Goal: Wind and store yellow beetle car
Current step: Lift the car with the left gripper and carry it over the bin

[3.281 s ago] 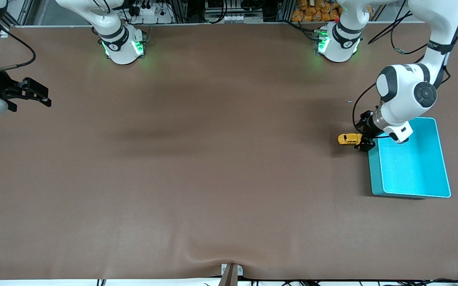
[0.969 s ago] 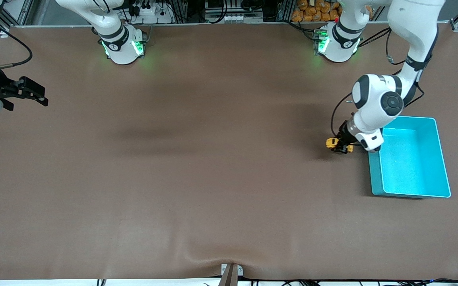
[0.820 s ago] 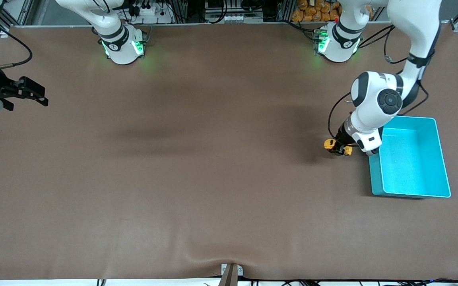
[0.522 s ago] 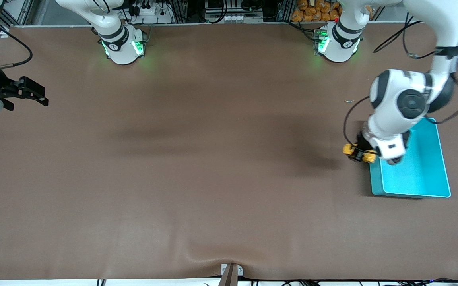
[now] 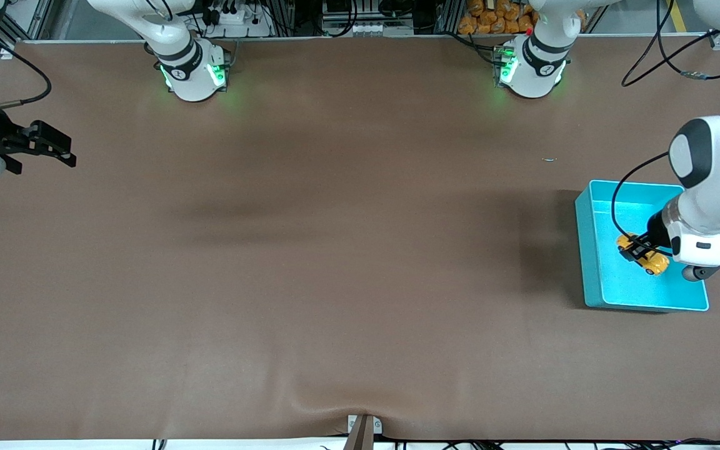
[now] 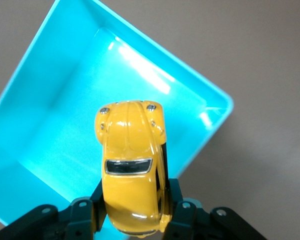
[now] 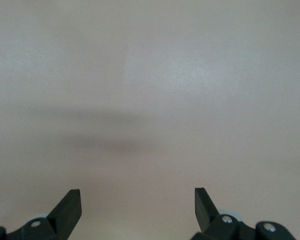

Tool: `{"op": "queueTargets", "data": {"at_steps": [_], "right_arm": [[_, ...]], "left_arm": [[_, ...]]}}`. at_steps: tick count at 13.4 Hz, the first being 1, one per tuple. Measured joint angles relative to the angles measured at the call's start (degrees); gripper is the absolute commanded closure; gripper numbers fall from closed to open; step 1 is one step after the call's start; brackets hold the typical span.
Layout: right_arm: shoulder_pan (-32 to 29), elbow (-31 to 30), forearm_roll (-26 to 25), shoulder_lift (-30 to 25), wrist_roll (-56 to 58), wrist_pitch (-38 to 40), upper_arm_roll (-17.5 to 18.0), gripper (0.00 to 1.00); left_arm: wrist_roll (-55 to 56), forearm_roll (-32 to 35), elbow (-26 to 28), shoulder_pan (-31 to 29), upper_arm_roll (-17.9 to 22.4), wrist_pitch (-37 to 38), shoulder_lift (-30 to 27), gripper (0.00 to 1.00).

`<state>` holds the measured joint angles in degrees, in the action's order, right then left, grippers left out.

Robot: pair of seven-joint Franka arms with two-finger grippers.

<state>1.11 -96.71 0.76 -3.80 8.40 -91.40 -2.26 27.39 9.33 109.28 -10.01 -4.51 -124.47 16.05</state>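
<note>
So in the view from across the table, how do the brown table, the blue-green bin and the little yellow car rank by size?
Largest to smallest as they look there:
1. The table, filling nearly the whole view.
2. The turquoise bin.
3. The yellow beetle car, tiny, held over the bin by the left gripper.

The brown table (image 5: 335, 250) carries one turquoise bin (image 5: 591, 250) (open-topped, rectangular) at about three o'clock, toward the left arm's end; a tiny speck (image 5: 549, 159) lies near two o'clock.

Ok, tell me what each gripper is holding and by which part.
The left gripper holds the yellow beetle car by its sides, near the rear, over the turquoise bin. The right gripper holds nothing.
</note>
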Motion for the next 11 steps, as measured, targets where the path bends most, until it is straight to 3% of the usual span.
{"op": "queueTargets", "data": {"at_steps": [4,9,11], "right_arm": [[0.01,-0.02,0.0,0.0,0.0,0.06,0.01,0.0],[0.02,-0.04,0.0,0.0,0.01,0.06,0.02,0.0],[0.02,-0.04,0.0,0.0,0.01,0.06,0.02,0.0]], "left_arm": [[-11.72,7.92,-0.06,-2.95,-0.02,0.0,3.92,1.0],[-30.69,8.64,-0.12,-8.45,-0.14,-2.43,9.25,0.96],[-33.19,8.64,-0.12,-9.84,-0.29,-4.05,11.01,0.94]]}}
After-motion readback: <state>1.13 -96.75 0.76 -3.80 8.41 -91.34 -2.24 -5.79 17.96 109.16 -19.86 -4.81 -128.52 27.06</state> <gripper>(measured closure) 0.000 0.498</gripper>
